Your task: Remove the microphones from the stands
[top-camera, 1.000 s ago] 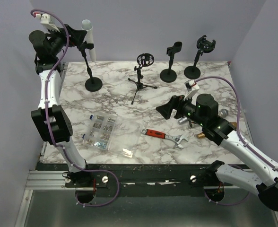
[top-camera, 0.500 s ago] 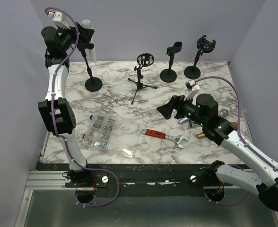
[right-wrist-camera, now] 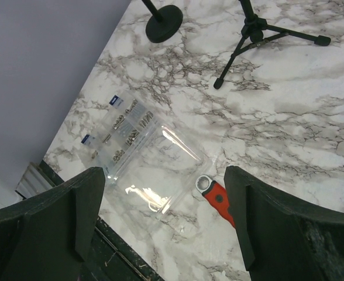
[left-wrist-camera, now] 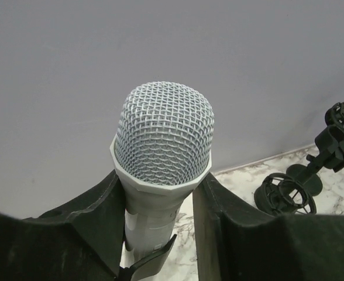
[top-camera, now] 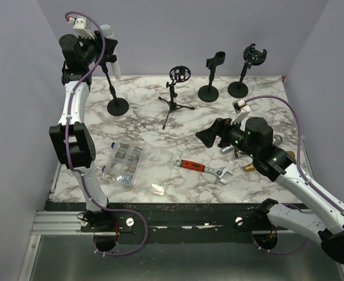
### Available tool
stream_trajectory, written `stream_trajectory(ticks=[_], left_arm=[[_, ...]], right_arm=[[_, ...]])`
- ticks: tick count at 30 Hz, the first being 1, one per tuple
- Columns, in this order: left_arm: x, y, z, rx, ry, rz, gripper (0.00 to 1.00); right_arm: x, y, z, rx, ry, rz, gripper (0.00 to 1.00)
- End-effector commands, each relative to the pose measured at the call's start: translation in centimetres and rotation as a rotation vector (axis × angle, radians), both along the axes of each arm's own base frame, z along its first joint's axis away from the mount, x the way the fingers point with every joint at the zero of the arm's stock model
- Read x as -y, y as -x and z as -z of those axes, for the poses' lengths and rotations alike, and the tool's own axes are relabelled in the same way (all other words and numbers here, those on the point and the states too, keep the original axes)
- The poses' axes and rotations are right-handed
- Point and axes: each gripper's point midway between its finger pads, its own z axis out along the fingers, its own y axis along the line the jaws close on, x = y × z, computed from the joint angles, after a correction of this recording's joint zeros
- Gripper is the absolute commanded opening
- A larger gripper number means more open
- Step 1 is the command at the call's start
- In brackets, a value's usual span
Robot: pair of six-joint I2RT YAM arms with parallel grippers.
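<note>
A white microphone (left-wrist-camera: 163, 140) with a silver mesh head stands upright in the black clip (left-wrist-camera: 150, 259) of a round-based stand (top-camera: 117, 106) at the table's back left. My left gripper (left-wrist-camera: 159, 178) reaches in from the left at head height, and its two black fingers (left-wrist-camera: 96, 205) press the microphone's collar and body from both sides. In the top view the gripper (top-camera: 103, 44) covers the upper body, with the microphone (top-camera: 115, 65) showing above and below it. My right gripper (right-wrist-camera: 165, 175) hovers open over the table's middle right, holding nothing.
A tripod stand with a ring mount (top-camera: 175, 96) sits mid-back, and two more round-based stands (top-camera: 210, 79) (top-camera: 242, 73) at the back right. A red-handled wrench (top-camera: 201, 168), a clear box of screws (top-camera: 124, 163) and metal microphones (top-camera: 275, 139) lie nearer the front.
My left arm swung right to the microphone's head, and its jaws closed from wide open onto the microphone. The right arm barely shifted.
</note>
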Motion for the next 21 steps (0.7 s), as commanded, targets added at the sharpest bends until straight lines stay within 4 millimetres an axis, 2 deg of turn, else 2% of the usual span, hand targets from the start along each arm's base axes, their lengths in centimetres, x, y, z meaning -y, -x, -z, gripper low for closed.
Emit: stream_trajectory(ticks=[1, 2, 3, 8, 12, 14, 21], left_arm=[[1.2, 3.1, -3.9, 0.026, -0.021, 0.0, 0.12], [1.4, 3.4, -3.9, 0.012, -0.018, -0.004, 0.03], [1.6, 3.7, -3.9, -0.005, -0.016, -0.009, 0.0], [4.5, 6.2, -3.5, -0.029, -0.032, 0.018, 0.0], [6.7, 8.4, -1.6, -0.075, -0.009, 0.028, 0.0], [8.7, 9.6, -0.1, -0.109, 0.018, 0.055, 0.0], [13.4, 13.6, 2.4, -0.184, 0.015, 0.087, 0.0]], right_arm=[[0.1, 0.2, -0.7, 0.007, -0.024, 0.011, 0.91], [0.1, 0.2, -0.5, 0.004, -0.026, 0.007, 0.91], [0.0, 0.2, -0.4, 0.0, -0.029, 0.002, 0.91], [-0.4, 0.4, -0.7, -0.001, -0.039, -0.019, 0.91], [-0.3, 0.4, -0.7, 0.004, -0.04, -0.017, 0.91], [-0.4, 0.5, -0.7, 0.005, -0.043, -0.021, 0.91], [-0.6, 0.5, -0.5, 0.003, -0.045, -0.031, 0.91]])
